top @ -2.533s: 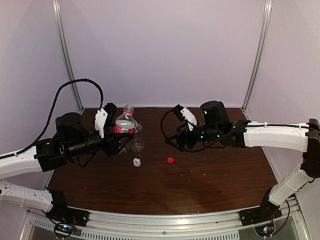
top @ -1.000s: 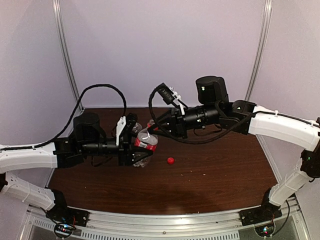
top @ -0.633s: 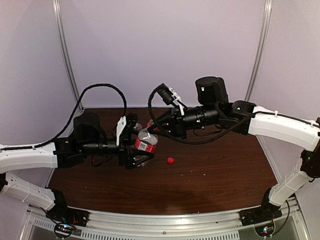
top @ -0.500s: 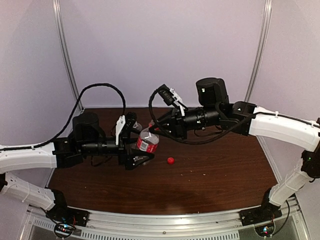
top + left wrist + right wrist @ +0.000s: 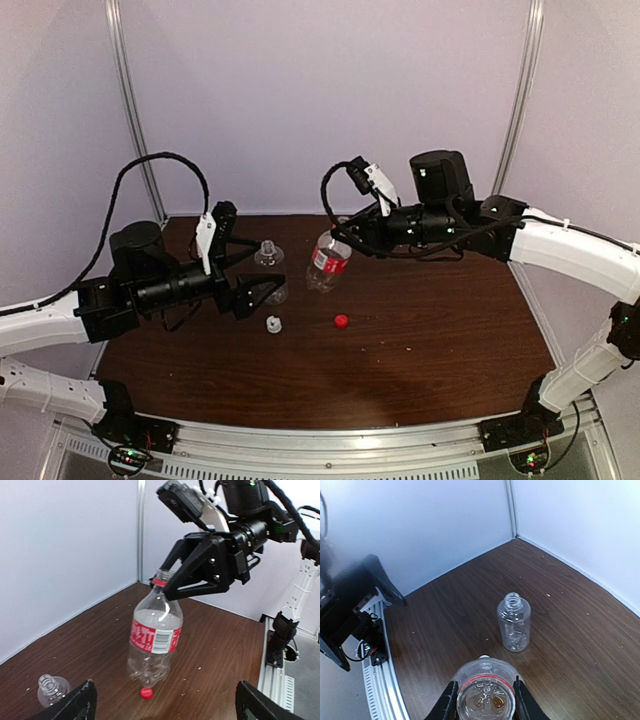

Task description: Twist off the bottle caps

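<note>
The red-label bottle (image 5: 327,262) hangs slightly tilted from its open neck, and my right gripper (image 5: 347,236) is shut on that neck. In the right wrist view I look down into the bottle's mouth (image 5: 485,698) between my right gripper's (image 5: 485,701) fingers. The plain bottle (image 5: 268,270) stands upright and uncapped, just in front of my left gripper (image 5: 250,252), which is open and empty. The white cap (image 5: 272,323) and the red cap (image 5: 341,321) lie loose on the table. The left wrist view shows the labelled bottle (image 5: 154,640), the red cap (image 5: 146,692) and the plain bottle (image 5: 50,690).
The brown table (image 5: 440,340) is enclosed by white walls with metal corner posts (image 5: 515,110). Cables loop above both wrists. The left gripper (image 5: 365,587) shows at the left of the right wrist view, above the table's metal rail (image 5: 382,690).
My left gripper opened, let go of the red-label bottle and drew back to the left. My right arm carried that bottle to the right. The plain bottle and white cap are uncovered again.
</note>
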`<state>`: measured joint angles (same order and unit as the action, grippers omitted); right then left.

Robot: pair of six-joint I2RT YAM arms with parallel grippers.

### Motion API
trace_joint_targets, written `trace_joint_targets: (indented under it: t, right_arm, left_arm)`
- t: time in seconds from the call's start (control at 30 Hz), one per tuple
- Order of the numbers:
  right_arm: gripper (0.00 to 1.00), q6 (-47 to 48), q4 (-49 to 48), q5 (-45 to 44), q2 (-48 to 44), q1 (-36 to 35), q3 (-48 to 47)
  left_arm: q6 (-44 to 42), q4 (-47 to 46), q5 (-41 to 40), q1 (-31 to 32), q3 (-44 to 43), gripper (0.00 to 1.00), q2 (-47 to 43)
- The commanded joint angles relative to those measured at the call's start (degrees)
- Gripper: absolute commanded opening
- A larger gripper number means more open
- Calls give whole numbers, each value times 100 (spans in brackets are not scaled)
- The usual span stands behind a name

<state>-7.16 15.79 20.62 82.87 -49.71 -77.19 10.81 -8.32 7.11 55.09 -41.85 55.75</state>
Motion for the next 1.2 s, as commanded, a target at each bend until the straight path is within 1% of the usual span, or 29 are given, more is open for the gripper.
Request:
trace_joint_targets:
  t: [0.0,0.03,0.1,0.23,0.33,0.53,0.83,0.97,1.17]
  right_arm:
    - [0,134,351,-1100,-26,101,-59]
    - [0,148,428,-1369,11,125,-81]
    - [0,150,524,-1637,97,185,-147]
    - [0,136,564,-1774,313,358,-122]
    - [0,112,507,-1756,537,439,-85]
    - [5,127,397,-1803,1051,527,-144]
    - [14,81,190,-1549,1860,612,-365]
    - [17,61,-4,-1472,2069,625,-298]
    - [20,57,-288,-1421,2088,621,-98]
  left_arm:
    - [76,351,-1494,9,84,98,-239]
    - [112,429,-1747,7,80,98,-283]
    - [186,586,-2137,10,72,98,-351]
    - [220,658,-2475,5,152,98,-520]
    - [230,644,-2505,9,202,98,-593]
    - [232,698,-2521,6,196,98,-562]
    - [250,796,-2479,10,125,98,-531]
    - [216,794,-2525,6,138,98,-563]
    - [202,790,-2548,4,185,98,-571]
